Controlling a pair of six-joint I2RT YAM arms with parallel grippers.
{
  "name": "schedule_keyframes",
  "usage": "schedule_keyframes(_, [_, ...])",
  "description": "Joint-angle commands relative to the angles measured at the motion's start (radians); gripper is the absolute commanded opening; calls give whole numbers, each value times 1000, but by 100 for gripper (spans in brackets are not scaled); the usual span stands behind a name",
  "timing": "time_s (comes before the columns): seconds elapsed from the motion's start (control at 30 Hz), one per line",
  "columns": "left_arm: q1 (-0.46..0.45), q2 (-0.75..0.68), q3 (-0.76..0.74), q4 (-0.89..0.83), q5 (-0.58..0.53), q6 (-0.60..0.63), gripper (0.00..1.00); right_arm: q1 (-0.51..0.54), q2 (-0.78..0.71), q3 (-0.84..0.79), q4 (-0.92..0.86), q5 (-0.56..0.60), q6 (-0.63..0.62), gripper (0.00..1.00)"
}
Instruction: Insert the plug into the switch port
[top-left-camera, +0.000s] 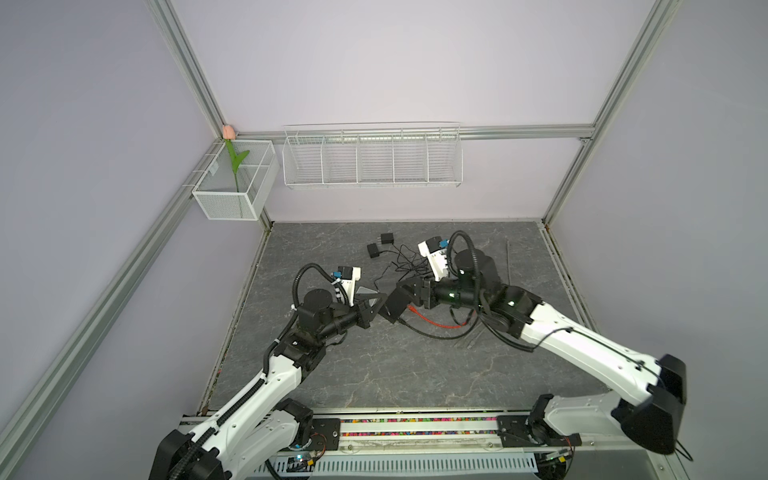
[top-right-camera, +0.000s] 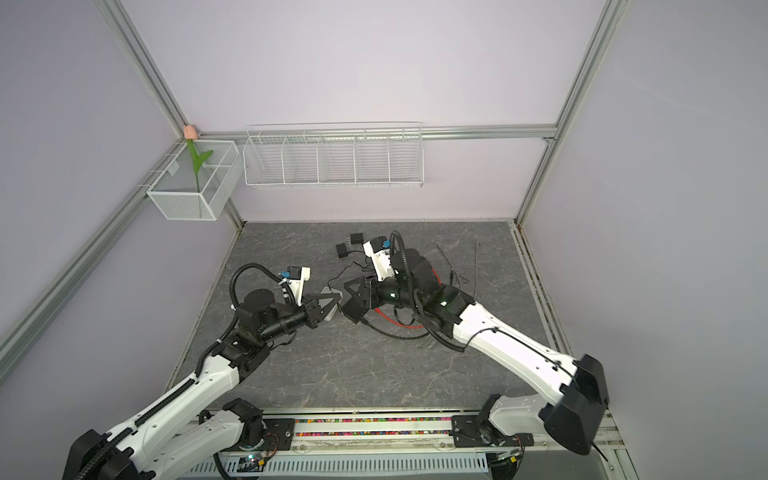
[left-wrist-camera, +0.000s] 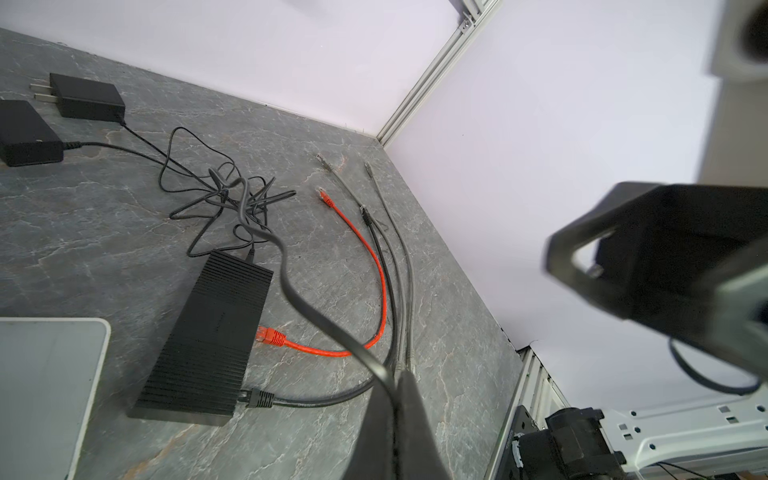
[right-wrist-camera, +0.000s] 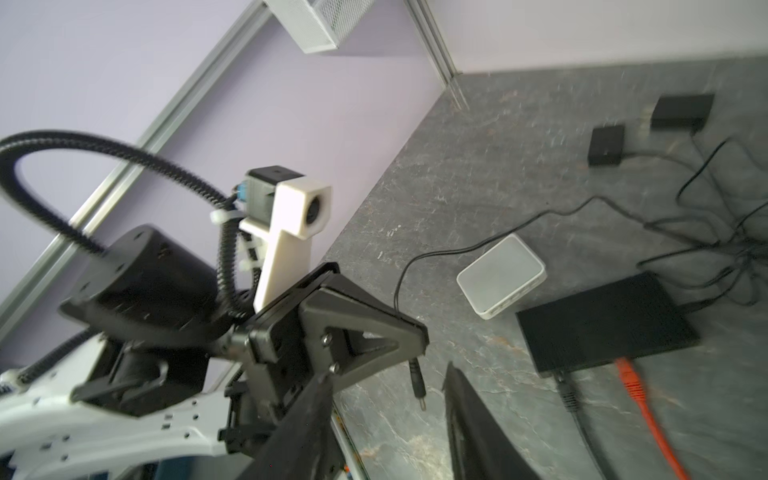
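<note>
Tabletop (left-wrist-camera: 104, 232): grey, veined stone-look slab with a matte face, walled by lilac panels.
Barrel plug (right-wrist-camera: 417, 384): slim black cylinder ending in a bright metal pin. It hangs tip-down above the slab, near the switch but apart from it.
Left tool (right-wrist-camera: 417, 340): fingers pressed together on the plug's cable end. The thin, limp lead (left-wrist-camera: 307, 307) trails back to a tangle of wire.
Switch (left-wrist-camera: 208, 332): flat black box with a finely ribbed top, lying flat. An orange patch cable (left-wrist-camera: 274, 337) and a thicker black cable (left-wrist-camera: 266, 400) meet its edges. The free port cannot be made out.
Right tool (right-wrist-camera: 389, 370): jaws apart, nothing between them, close beside the plug.
Step in hand: handing the plug to the right tool, judging by its open jaws. The pin should then be turned level with the socket and driven straight along its axis. The box looks light enough to slide, so the free tool could brace its far side.
White router (right-wrist-camera: 500, 274): glossy, rounded square, just beside the switch.
Adapters (left-wrist-camera: 87, 97): two matte black bricks, well apart from the work.
</note>
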Motion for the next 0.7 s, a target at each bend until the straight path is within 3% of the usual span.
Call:
schedule_keyframes(0.0, [2,-12,37,4,3,-3,0,3,-111,-127,-51,77,-140,84])
schedule_keyframes(0.03, [2,-10,40,6,7,-3,0,-3,-123,-160,-38,61,-146,89])
schedule_keyframes(0.13, [2,-8,55,-19,18,8,0,-14,-93,-143,-137,-23,-185,89])
schedule_keyframes(0.2, [2,-12,59,-29,23,9,0,-7,-100,-165,-110,-62,-205,89])
schedule_keyframes(0.37, [2,-14,65,-42,42,1,0,6,-91,-172,-100,-80,-297,89])
schedule_keyframes(0.47, [2,-18,65,-54,50,9,0,8,-17,-113,-159,-109,-354,100])
schedule_keyframes(0.67, [2,-22,62,-54,59,1,0,8,154,10,-186,-264,-401,72])
